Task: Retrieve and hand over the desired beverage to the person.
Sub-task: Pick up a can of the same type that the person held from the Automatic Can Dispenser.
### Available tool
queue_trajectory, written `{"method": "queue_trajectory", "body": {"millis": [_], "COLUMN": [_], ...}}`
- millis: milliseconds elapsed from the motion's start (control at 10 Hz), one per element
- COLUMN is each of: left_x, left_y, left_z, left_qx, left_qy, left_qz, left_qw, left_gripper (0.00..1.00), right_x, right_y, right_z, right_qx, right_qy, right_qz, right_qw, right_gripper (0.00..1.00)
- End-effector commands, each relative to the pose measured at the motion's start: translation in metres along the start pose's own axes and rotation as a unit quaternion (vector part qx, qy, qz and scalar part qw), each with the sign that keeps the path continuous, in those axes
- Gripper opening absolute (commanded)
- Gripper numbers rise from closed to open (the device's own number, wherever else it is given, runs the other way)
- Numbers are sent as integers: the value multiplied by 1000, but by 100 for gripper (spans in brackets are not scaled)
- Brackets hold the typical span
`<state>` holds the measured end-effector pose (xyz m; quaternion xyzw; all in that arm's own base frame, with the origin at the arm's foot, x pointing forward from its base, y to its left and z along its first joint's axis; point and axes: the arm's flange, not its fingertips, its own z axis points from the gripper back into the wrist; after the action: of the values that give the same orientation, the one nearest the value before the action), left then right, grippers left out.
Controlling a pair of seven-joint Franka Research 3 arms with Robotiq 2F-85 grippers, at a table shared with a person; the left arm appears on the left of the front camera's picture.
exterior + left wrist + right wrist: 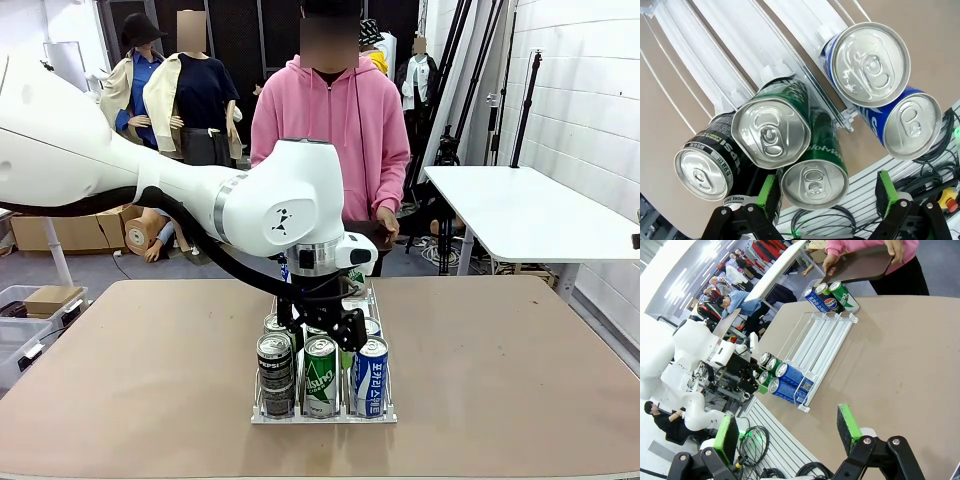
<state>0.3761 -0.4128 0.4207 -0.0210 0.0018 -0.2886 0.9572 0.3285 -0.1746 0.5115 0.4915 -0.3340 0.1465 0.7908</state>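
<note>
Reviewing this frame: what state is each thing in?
Left gripper: open, holding nothing.
Right gripper: open, holding nothing.
Front cans: upright, tabs unopened, in the rack.
Brown tray: held by the person.

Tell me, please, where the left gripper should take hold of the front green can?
I'd grip the front green can by its upper side wall, bringing the left gripper straight down from above. It stands upright, top clear, while the black can, the blue can and a second green can crowd it.
</note>
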Motion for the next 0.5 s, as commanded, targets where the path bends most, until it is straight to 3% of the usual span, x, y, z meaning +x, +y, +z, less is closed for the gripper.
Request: {"method": "queue_trajectory", "body": {"millis": [0, 400], "left_x": [1, 1], "left_y": [-4, -7], "left_z": [-6, -11], "left_qx": [26, 40], "left_qy": [-11, -11], "left_qz": [11, 20], "left_qw": [1000, 999], "left_gripper": [100, 100], "right_x": [2, 2], "right_y": [0, 0], "right_z": [0, 0], "right_qx": [10, 10], "right_qy": [-11, -11], "right_qz": [2, 2], "right_qw": [1000, 1000], "right_gripper": [100, 100]}}
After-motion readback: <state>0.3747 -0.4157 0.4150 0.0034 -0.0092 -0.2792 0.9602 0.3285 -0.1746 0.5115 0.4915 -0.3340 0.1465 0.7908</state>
